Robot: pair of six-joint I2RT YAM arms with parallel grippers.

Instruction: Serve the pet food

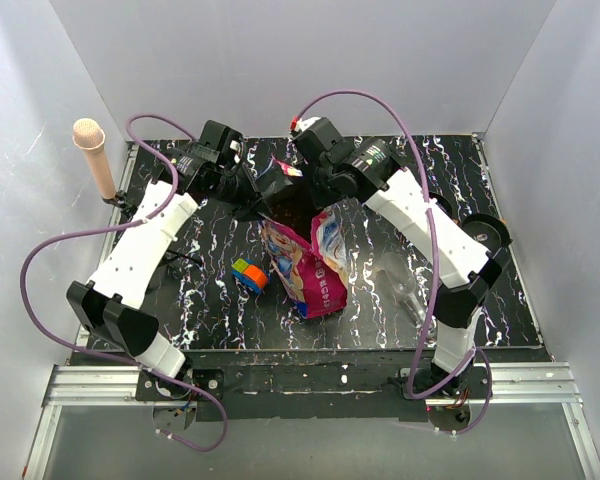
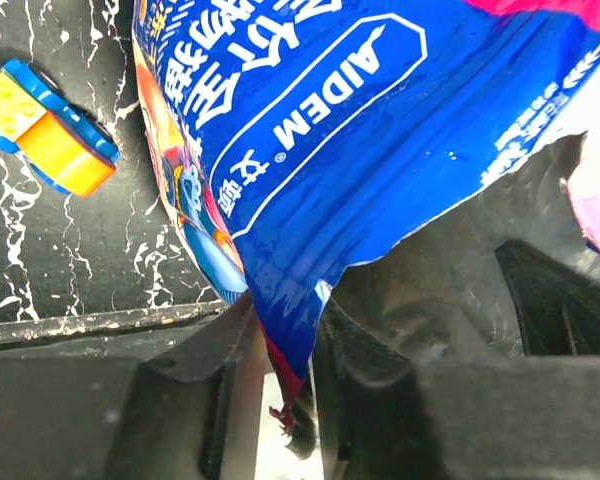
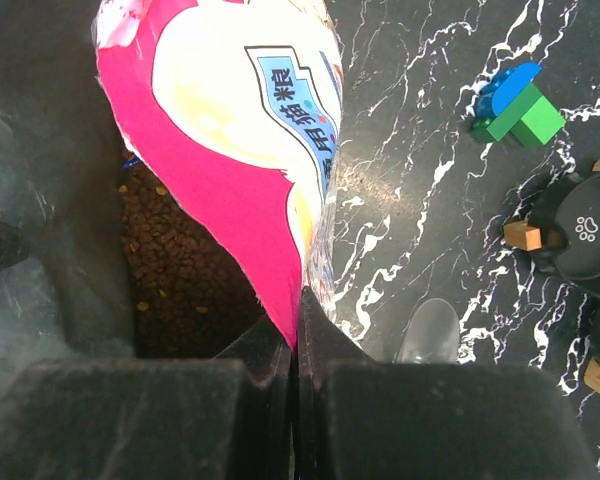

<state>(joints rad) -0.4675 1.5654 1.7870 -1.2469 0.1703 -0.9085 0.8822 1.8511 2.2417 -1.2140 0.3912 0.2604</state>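
The magenta-pink and blue pet food bag (image 1: 302, 268) stands in the middle of the black marbled table (image 1: 210, 310), its mouth pulled open between my two grippers. My left gripper (image 1: 263, 196) is slightly open around the blue edge of the bag (image 2: 310, 150), seen between its fingers in the left wrist view (image 2: 280, 330). My right gripper (image 1: 316, 194) is shut on the pink edge of the bag (image 3: 230, 190), shown in the right wrist view (image 3: 298, 300). Brown kibble (image 3: 180, 265) shows inside the open bag.
A blue, yellow and orange toy block (image 1: 250, 275) (image 2: 45, 125) lies left of the bag. A clear plastic scoop (image 1: 400, 282) (image 3: 430, 335) lies to its right. A blue-green block (image 3: 515, 105) and black bowls with tan tabs (image 3: 578, 232) sit further right. A pale post (image 1: 92, 152) stands at the far left.
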